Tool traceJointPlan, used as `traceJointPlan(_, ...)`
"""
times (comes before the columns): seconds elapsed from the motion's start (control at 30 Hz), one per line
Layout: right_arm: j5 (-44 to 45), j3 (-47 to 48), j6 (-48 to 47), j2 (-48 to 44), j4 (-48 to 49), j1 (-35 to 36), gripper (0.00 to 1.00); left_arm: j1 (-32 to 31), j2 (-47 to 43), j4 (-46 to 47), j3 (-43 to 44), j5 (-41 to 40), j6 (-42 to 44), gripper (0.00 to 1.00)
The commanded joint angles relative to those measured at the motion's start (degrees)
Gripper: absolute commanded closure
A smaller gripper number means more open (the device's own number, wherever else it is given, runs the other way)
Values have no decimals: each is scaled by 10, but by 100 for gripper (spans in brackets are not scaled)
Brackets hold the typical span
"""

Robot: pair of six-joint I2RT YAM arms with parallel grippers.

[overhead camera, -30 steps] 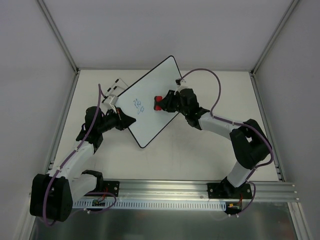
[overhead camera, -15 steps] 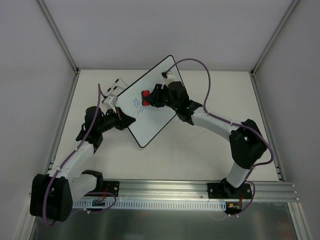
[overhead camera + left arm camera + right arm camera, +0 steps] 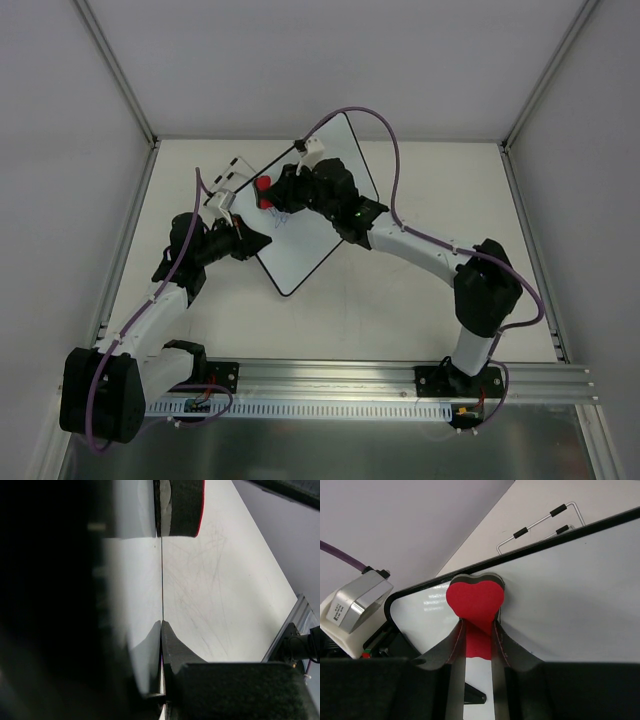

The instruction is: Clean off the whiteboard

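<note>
**Heart eraser down at the board's upper-left end**

We've got the whiteboard [image 3: 295, 255] held up at a slant over the middle of the table [image 3: 450, 190]. A bit of blue scribble [image 3: 279, 214] shows on its left part. The right gripper [image 3: 268, 192] has its jaws pinched on a red heart-shaped eraser [image 3: 475, 599], which rests on the board close to its upper-left rim. The left gripper [image 3: 252, 240] sits at the board's lower-left edge. In its wrist view the fingers [image 3: 177, 505] are nearly shut, both tips at the thin black rim. A wire stand [image 3: 520, 532] lies just beyond the board.
</note>
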Motion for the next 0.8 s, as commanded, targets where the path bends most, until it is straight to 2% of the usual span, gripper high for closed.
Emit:
traceJointPlan(0.0, 16, -40, -17, -2, -20, 1, 100, -29, -3, -38, 9, 93, 49, 100)
traceJointPlan(0.27, 31, -194, -12, -62, -17, -43, 100, -29, 0, -38, 9, 93, 50, 100)
traceJointPlan(0.4, 28, -223, -12, -68, -17, -46, 100, -29, 4, -38, 10, 94, 50, 100)
traceJointPlan(0.6, 17, -199, -11, -57, -11, -45, 100, -29, 7, -38, 11, 96, 49, 100)
traceJointPlan(0.77, 13, -124, -23, -41, -13, -31, 100, -29, 10, -38, 12, 98, 48, 100)
